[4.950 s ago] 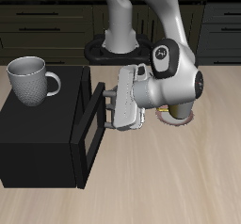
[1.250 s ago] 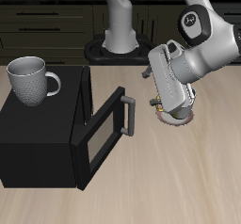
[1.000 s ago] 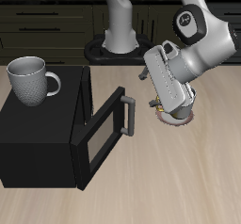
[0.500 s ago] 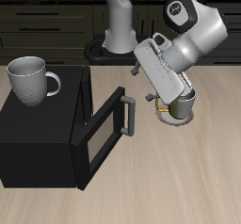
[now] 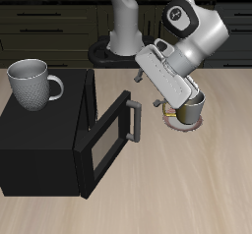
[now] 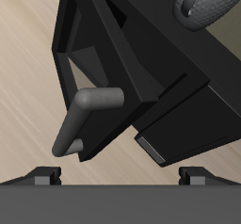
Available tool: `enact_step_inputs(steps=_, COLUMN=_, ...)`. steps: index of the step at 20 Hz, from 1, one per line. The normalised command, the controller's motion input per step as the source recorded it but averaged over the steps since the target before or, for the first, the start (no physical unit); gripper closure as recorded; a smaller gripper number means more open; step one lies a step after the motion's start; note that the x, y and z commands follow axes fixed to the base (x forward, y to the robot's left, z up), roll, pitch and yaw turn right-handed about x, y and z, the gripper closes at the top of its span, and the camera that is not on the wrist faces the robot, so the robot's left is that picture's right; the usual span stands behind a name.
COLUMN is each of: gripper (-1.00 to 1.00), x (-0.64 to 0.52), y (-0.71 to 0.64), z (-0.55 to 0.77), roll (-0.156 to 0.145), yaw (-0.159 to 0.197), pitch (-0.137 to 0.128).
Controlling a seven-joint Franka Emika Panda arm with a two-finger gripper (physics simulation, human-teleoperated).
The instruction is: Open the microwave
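The microwave [image 5: 39, 145] is a large black box with its windowed door [image 5: 108, 140] swung partly open toward the right. The door's grey bar handle [image 5: 135, 118] stands free at the outer edge. My gripper [image 5: 144, 63] hangs above and behind the handle, apart from it, open with nothing between its fingers. In the wrist view the handle [image 6: 80, 122] and the open door [image 6: 94, 54] lie ahead of the gripper [image 6: 120, 176], with the microwave's body [image 6: 193, 105] behind them.
A grey mug [image 5: 32, 84] stands on top of the microwave and also shows in the wrist view as the grey mug [image 6: 212, 2]. Another mug [image 5: 193, 106] sits on a small round plate [image 5: 181, 124] beside my arm. Dark cabinets [image 5: 39, 27] run along the back.
The door has swung from slightly ajar to partly open. My gripper has let go of the handle and has risen and drawn back from it; the door has stayed still over the last second.
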Motion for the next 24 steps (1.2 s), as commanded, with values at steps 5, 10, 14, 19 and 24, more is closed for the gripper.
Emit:
enact_step_inputs(steps=5, gripper=-1.0, x=-0.12, y=0.12, z=-0.49, roll=0.039, yaw=0.155, pitch=0.068)
enact_step_inputs(steps=10, gripper=-1.0, x=-0.09, y=0.01, z=-0.13, roll=0.042, yaw=0.115, pitch=-0.002)
enact_step_inputs(steps=14, gripper=-1.0, x=0.01, y=-0.18, z=0.07, roll=-0.007, yaw=0.185, pitch=-0.098)
enact_step_inputs(steps=19, gripper=-1.0, x=-0.02, y=-0.38, z=0.07, roll=-0.034, yaw=0.116, pitch=-0.035)
enact_step_inputs(steps=24, gripper=-1.0, x=-0.02, y=-0.19, z=0.03, roll=-0.011, yaw=0.104, pitch=-0.038)
